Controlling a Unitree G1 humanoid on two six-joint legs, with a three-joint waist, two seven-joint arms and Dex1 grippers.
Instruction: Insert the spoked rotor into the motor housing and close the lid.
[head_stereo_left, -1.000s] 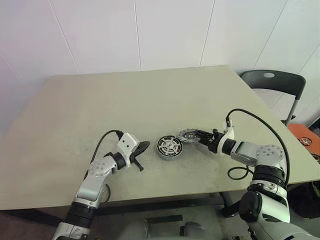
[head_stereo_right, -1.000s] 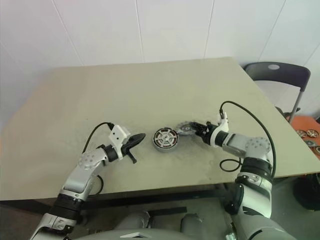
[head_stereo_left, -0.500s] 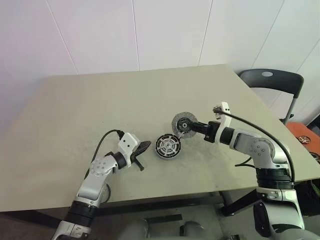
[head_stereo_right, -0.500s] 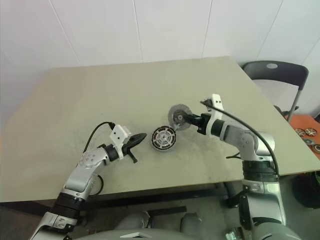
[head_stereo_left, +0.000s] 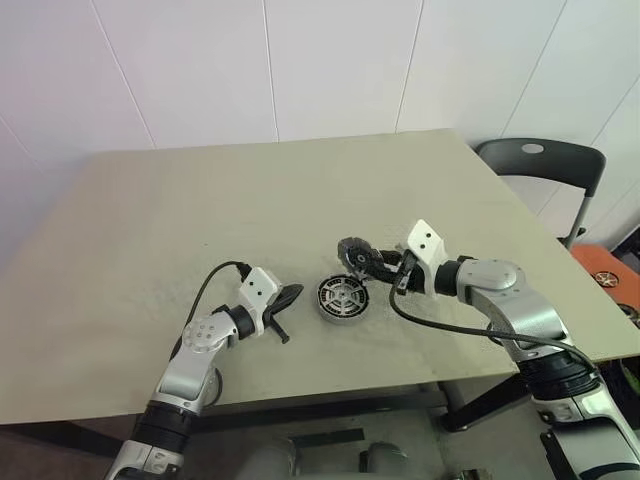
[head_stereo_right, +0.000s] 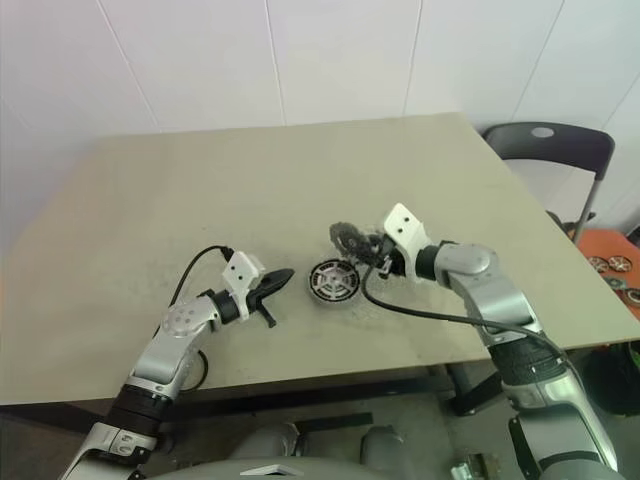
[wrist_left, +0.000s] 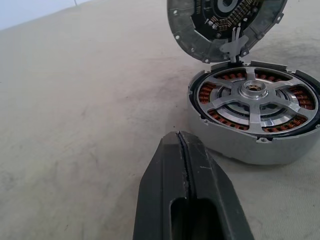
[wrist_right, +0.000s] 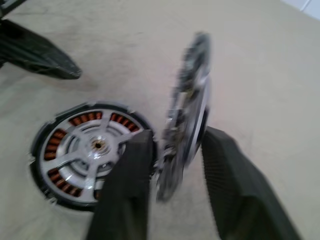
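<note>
— Looking across the table, where do we find the motor housing?

— We see it flat on the tabletop between our two arms, the spoked rotor already seated inside, copper windings showing between its spokes.

— And the lid?

— We find it on edge between the fingers of our right gripper — clear of the surface, just above the housing's far rim. Whether those fingers press it, we cannot tell.

— What of our left gripper?

— We see its fingers pressed together on nothing, low over the table, near the housing but apart from it.
</note>
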